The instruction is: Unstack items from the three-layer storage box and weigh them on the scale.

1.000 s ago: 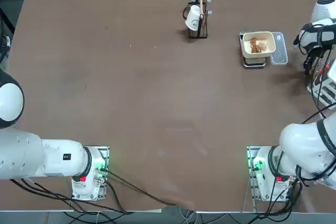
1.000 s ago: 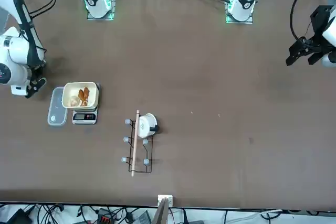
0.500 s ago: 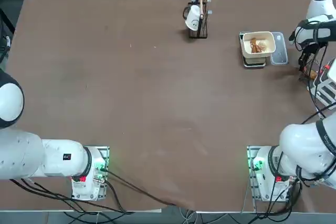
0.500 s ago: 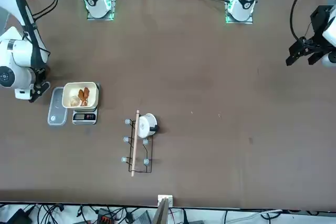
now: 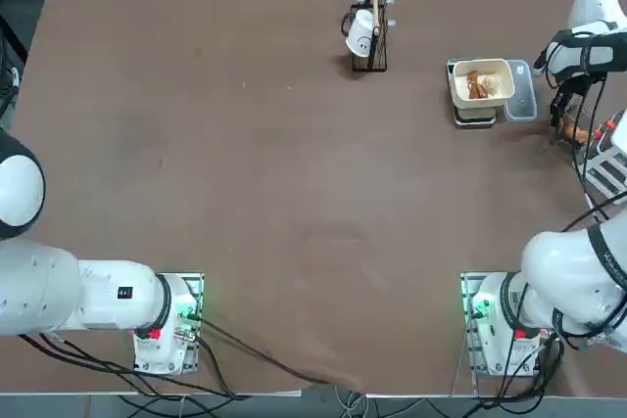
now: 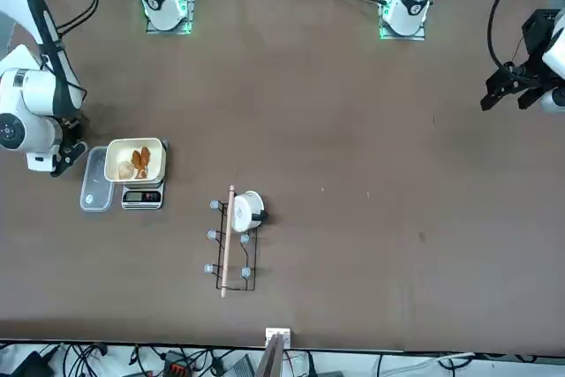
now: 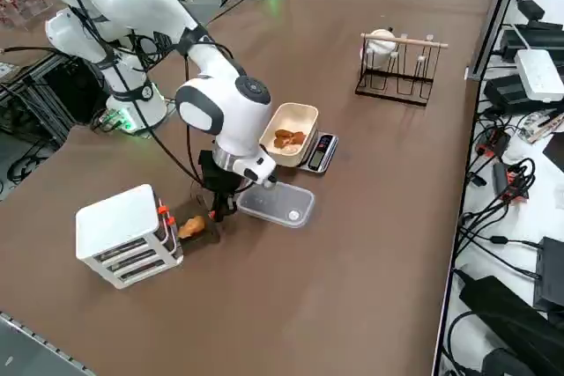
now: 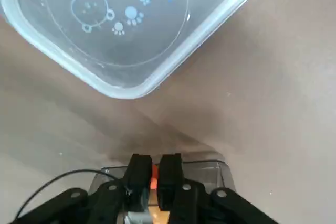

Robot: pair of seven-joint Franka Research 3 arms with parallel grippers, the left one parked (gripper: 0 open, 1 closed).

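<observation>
The white three-layer storage box (image 7: pixel 123 233) stands near the table's right edge (image 5: pixel 609 159). One clear-grey drawer (image 8: pixel 210 170) is drawn partway out of it, with an orange-brown item (image 7: pixel 192 226) inside (image 5: pixel 574 131). My right gripper (image 7: pixel 216 216) (image 8: pixel 154 157) (image 5: pixel 560 122) (image 6: pixel 60 165) is shut on this drawer's front rim, between the box and the clear lid (image 8: pixel 121 30). The scale (image 5: pixel 474 116) carries a cream bowl (image 5: pixel 482 71) holding reddish-brown and pale items (image 7: pixel 284 138).
The clear plastic lid (image 7: pixel 278 204) lies flat beside the scale, just ahead of my fingers. A black wire rack (image 5: pixel 370 31) with a white cup (image 5: pixel 360 34) stands at the far edge. Cables and equipment line the table's borders.
My right gripper has moved away from the storage box toward the lid. The drawer with the orange-brown item came out along with it.
</observation>
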